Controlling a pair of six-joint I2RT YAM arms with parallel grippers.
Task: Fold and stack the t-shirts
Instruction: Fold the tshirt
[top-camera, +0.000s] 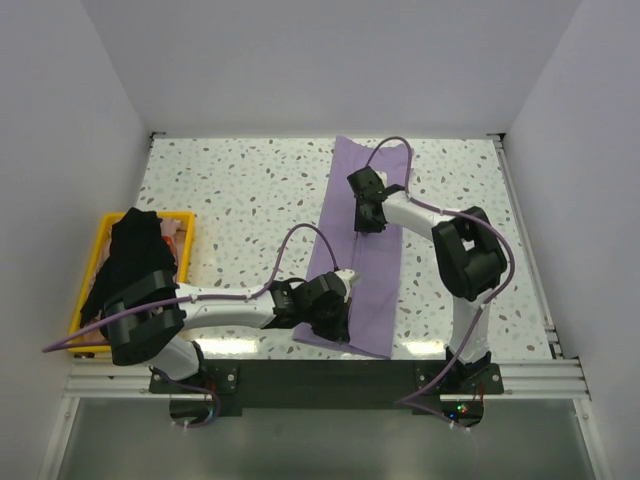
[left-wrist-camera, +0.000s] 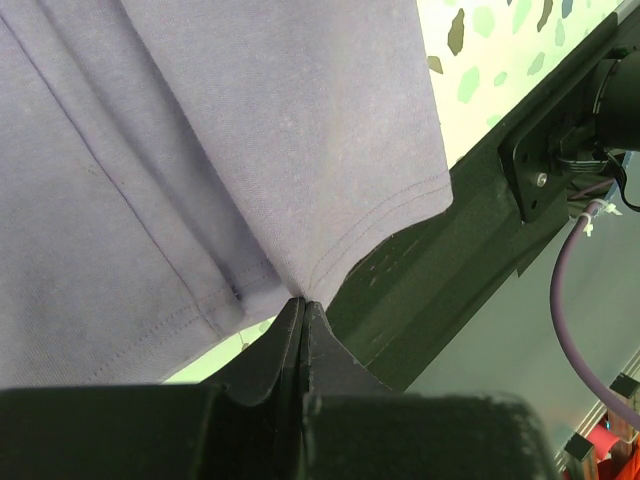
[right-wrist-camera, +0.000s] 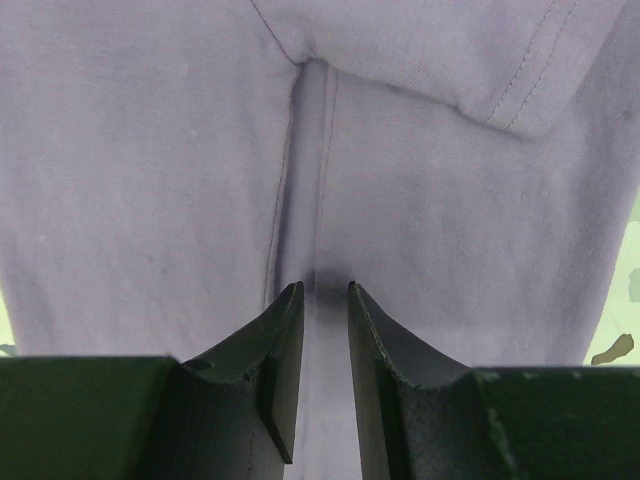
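Observation:
The pale lavender t-shirt (top-camera: 375, 275) lies folded into a long narrow strip from the table's far centre to its near edge. My left gripper (top-camera: 335, 322) is at the strip's near end, shut on the hem (left-wrist-camera: 302, 298); the shirt (left-wrist-camera: 250, 130) hangs from it. My right gripper (top-camera: 368, 218) is on the strip's far half. Its jaws (right-wrist-camera: 326, 290) stand a narrow gap apart with a ridge of the shirt (right-wrist-camera: 150, 150) running into that gap. The black t-shirt (top-camera: 135, 260) is heaped in the yellow crate (top-camera: 187, 240) at the left.
The speckled tabletop (top-camera: 240, 190) is walled by white panels at the back and sides. A black mounting rail (top-camera: 330, 375) runs along the near edge and also shows in the left wrist view (left-wrist-camera: 440, 270). Purple cables (top-camera: 300, 235) loop over both arms.

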